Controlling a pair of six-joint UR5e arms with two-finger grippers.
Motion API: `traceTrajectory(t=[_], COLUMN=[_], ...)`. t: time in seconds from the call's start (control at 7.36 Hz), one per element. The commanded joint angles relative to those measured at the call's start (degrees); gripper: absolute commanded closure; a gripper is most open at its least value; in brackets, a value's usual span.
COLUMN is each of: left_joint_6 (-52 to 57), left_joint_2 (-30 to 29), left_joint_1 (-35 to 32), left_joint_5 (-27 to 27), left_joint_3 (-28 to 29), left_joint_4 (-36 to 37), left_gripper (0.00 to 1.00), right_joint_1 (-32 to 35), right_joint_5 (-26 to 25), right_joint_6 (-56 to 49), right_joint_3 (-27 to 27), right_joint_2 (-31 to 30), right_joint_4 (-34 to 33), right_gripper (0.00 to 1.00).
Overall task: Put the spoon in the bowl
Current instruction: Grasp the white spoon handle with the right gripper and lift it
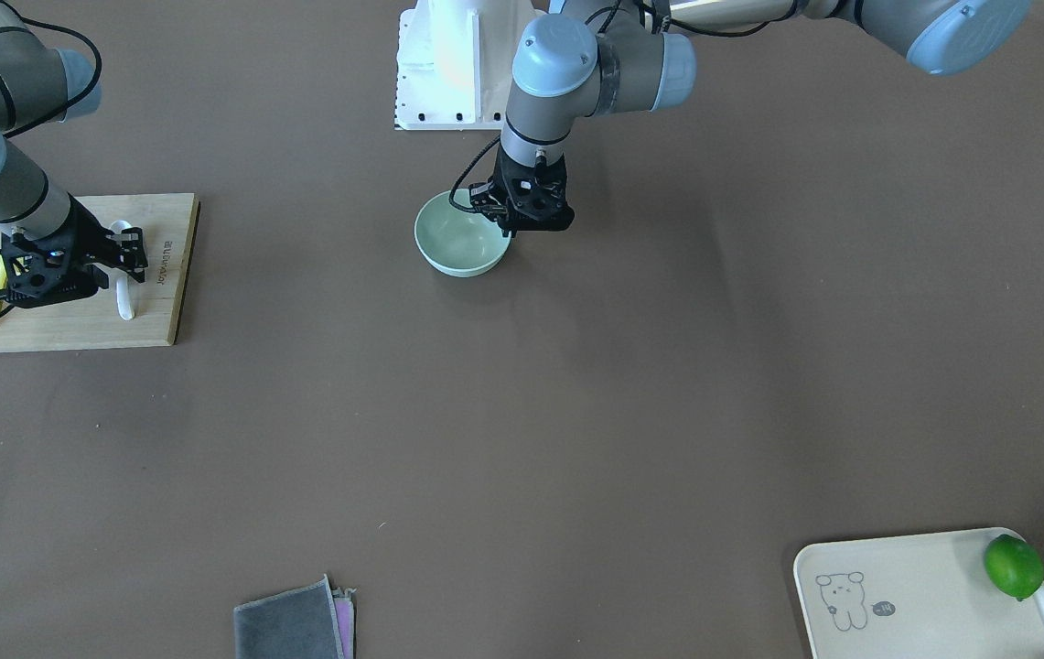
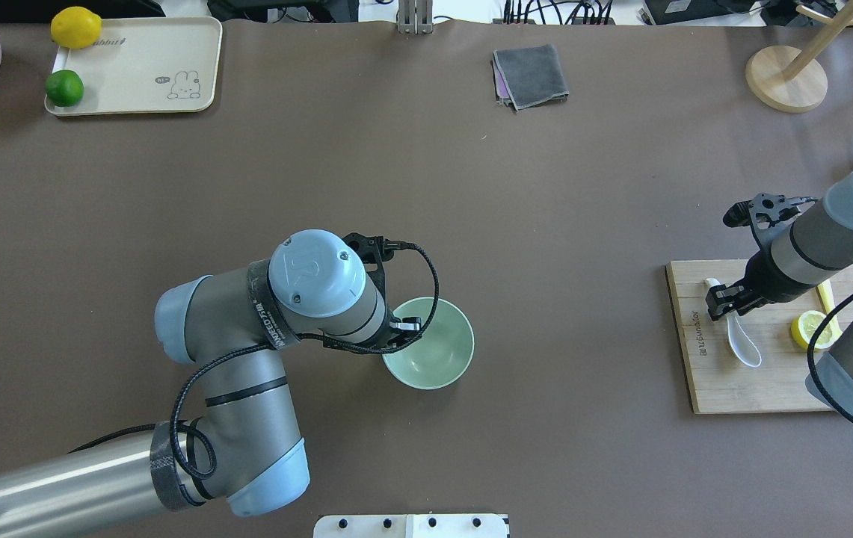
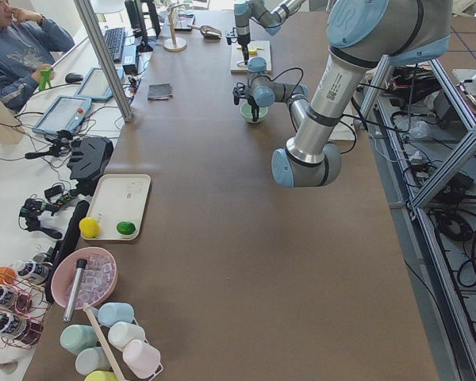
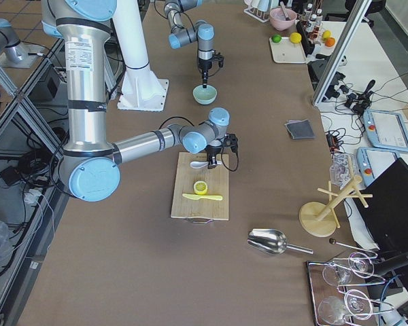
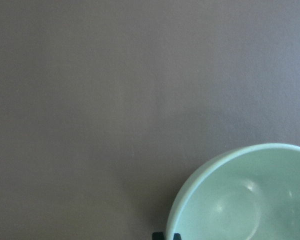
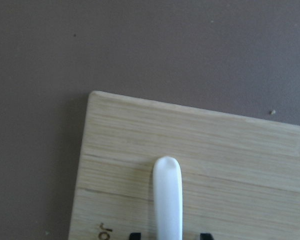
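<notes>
The pale mint-green bowl stands upright near the table's middle, and also shows in the overhead view. My left gripper is at its rim. In the left wrist view its fingertips are close together, pinching the bowl's rim. The white spoon lies on the wooden cutting board at my right. My right gripper is low over the spoon's handle. In the right wrist view its fingertips stand apart on either side of the handle, open.
A lemon half and a slim yellow knife also lie on the board. A cream tray with a lime and a lemon is at the far left corner. A folded grey cloth lies at the far edge.
</notes>
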Motion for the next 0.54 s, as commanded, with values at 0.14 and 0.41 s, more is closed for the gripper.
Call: traceTrajectory(t=[0.14, 0.41], left_joint_6=[0.16, 0.25], left_joint_2=[0.04, 0.21], left_joint_1=[0.00, -0.17], left_joint_5=[1.90, 1.90], left_joint_3=[-0.34, -1.99], left_joint_4=[0.00, 0.26], left_gripper=[0.03, 0.03], right_joint_1=[0.00, 0.08], right_joint_5=[0.28, 0.63], right_joint_6=[-0.30, 0.22], right_joint_3=[0.52, 1.83], right_joint_2=[0.27, 0.35], right_joint_4=[0.07, -0.02], right_gripper=[1.00, 1.00])
